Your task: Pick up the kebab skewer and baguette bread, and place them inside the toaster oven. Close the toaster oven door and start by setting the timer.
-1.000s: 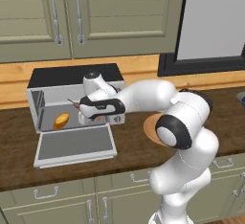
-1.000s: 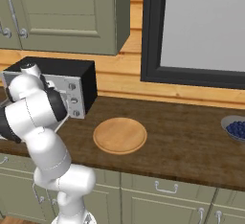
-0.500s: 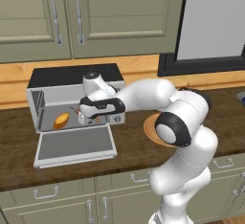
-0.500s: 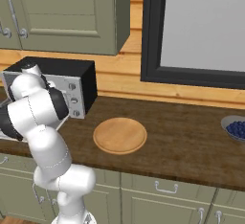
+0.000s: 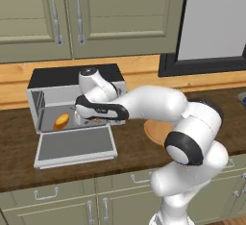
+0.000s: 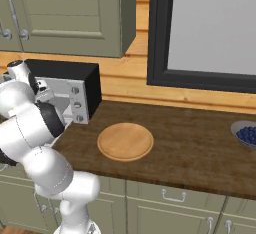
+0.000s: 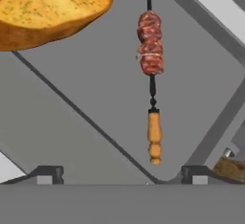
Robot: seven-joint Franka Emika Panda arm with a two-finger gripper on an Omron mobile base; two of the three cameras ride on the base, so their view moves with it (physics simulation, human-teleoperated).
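Gripper (image 7: pixel 122 175) spread wide, holding nothing, kebab skewer (image 7: pixel 151 74) lying free on the toaster oven (image 5: pixel 43 87) floor straight ahead, long axis toward the claw, baguette bread (image 7: pixel 50 13) beside it; retreat straight back.

No readable text, label, brand, number or sign anywhere.
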